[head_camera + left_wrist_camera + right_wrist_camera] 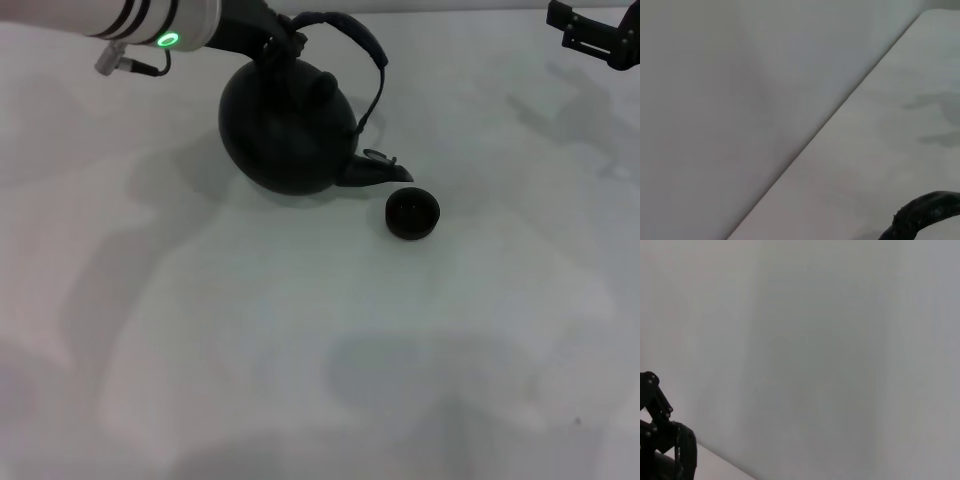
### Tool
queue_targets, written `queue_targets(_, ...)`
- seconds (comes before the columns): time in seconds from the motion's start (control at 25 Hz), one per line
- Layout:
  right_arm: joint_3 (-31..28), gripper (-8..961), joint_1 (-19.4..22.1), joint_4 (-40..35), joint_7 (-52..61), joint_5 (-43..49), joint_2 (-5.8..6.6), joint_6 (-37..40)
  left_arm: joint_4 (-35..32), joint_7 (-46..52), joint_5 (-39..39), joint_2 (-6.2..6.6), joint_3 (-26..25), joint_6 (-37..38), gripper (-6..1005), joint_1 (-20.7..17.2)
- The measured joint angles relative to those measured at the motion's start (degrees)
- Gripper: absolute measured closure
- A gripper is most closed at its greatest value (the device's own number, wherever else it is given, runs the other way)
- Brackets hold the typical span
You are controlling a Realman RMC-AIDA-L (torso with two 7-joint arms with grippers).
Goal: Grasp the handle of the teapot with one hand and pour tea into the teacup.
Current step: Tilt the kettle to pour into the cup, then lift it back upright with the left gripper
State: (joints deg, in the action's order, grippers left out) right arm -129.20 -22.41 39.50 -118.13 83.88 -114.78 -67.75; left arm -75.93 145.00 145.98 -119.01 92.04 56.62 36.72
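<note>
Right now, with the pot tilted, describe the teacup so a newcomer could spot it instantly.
Start at the big round black teapot, which the left gripper grips by the handle over the white table. Follow its stubby spout; just past its tip sits the teacup, tiny, dark and handleless, unlike the pot.

Plain white matte tabletop [300, 350] and pale grey wall [715, 100]

The smooth tabletop fills the head view, mottled with soft grey shadows near its front and far right. In the left wrist view its straight far edge meets the blank, unmarked wall.
</note>
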Motion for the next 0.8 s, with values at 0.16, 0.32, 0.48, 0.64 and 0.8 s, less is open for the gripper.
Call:
queue_targets(0.16,0.0,112,0.0,0.0,-0.2,0.0,0.00,0.1,0.0,0.1,0.5,0.00,0.2,0.8,836,0.9)
queue_targets(0.32,0.0,112,0.1,0.0,-0.5,0.0,0.00,0.1,0.0,1.9,3.0,0.05,2.1,1.2,838,1.8)
queue_targets(0.48,0.0,112,0.3,0.0,-0.5,-0.1,0.00,0.2,-0.1,2.6,4.4,0.08,2.9,2.2,841,2.6)
queue_targets(0.64,0.0,112,0.3,0.0,-0.6,-0.1,0.00,0.2,-0.1,2.6,4.5,0.14,2.9,2.7,843,3.0)
queue_targets(0.8,0.0,112,0.3,0.0,-0.7,-0.2,0.00,0.3,-0.1,2.7,5.5,0.11,2.9,3.9,844,3.8)
